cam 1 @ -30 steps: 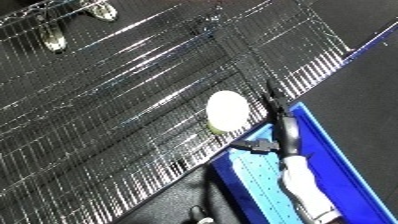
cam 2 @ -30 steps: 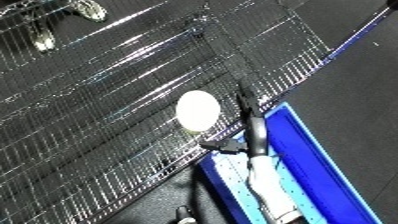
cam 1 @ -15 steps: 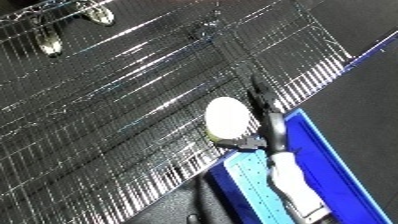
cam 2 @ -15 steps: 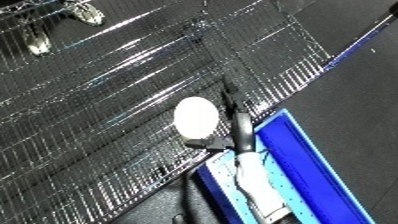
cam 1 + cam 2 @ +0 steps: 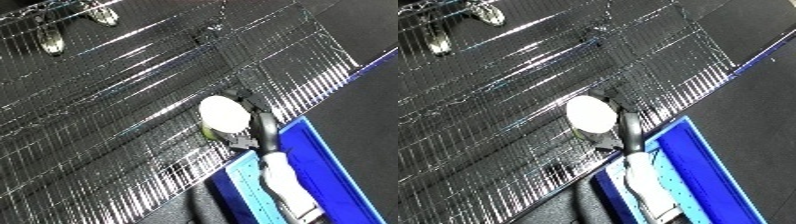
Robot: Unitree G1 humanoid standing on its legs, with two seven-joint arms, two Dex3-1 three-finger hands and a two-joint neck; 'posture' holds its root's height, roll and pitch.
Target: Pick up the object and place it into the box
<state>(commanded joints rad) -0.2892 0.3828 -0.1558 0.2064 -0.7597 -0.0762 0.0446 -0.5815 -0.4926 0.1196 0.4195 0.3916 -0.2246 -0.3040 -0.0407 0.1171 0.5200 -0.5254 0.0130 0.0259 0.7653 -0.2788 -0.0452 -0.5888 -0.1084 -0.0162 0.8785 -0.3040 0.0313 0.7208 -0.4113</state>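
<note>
The right hand (image 5: 256,131) has closed in on a white ball (image 5: 224,113) near the blue bin (image 5: 330,159), still on the wire rack (image 5: 133,100).

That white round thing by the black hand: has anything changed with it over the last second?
Hardly. The right hand has closed in on the white ball on the wire rack; whether it grips is unclear. The whole picture shifted slightly, so the camera moved. The ball is not lifted, and the blue bin stays put.

Shop-like: wire shelf rack (image 5: 133,100)
</note>
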